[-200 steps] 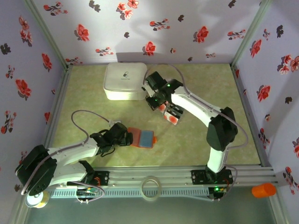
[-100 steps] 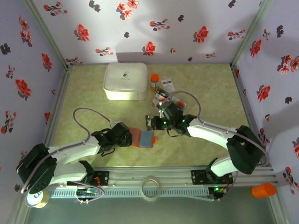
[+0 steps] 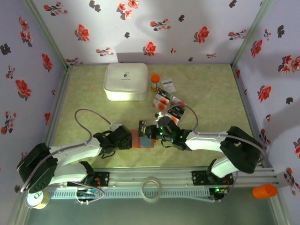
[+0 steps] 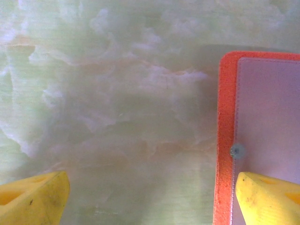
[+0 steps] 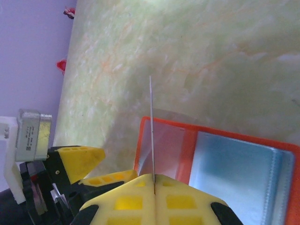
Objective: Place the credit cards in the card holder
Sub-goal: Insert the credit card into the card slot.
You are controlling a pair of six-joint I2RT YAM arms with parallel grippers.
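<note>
The card holder (image 3: 146,140) lies open on the table, orange-red outside and light blue inside (image 5: 234,159). My right gripper (image 3: 150,131) hovers over it, shut on one credit card (image 5: 151,126) that stands edge-on above the holder's left flap. My left gripper (image 3: 127,139) is open at the holder's left edge (image 4: 227,140), with one yellow fingertip (image 4: 269,197) on the flap and the other (image 4: 33,199) over bare table. Several more credit cards (image 3: 162,99) lie loose behind the holder, some white with red blotches, some dark.
A big white rounded box (image 3: 125,81) stands at the back left, with a small orange bottle (image 3: 154,82) beside it. A tape roll (image 3: 151,189) rests on the front rail. Flowered walls close in the table on three sides.
My right arm has swung from the loose cards near the white box down to the card holder, carrying one card. The left arm has stayed at the holder's edge.
</note>
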